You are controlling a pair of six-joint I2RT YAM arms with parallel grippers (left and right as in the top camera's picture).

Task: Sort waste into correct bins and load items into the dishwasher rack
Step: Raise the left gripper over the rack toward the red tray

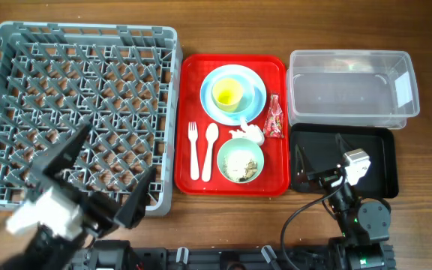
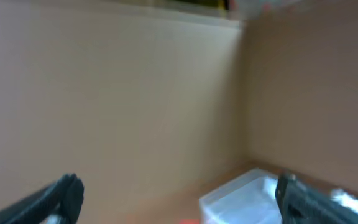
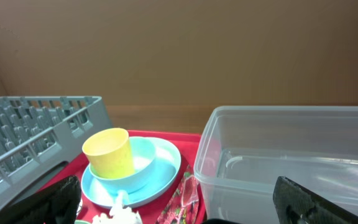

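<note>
Now the right hand (image 1: 319,146) hangs wide and empty over the black tray (image 1: 377,154).

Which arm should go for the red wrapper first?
Right, likely. The right claw, open, hovers over the black tray beside the red wrapper; the left claw is over the dishwasher rack, beyond the red tray.

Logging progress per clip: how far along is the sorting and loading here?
Nothing looks done: the dishwasher rack, clear tub and black tray hold nothing. Nothing in hand: the left gripper and right gripper are open, empty. Left: red wrapper, tissue and food scraps in the green bowl to bin; plate, yellow cup, fork and spoon to rack, all on the red tray.
</note>
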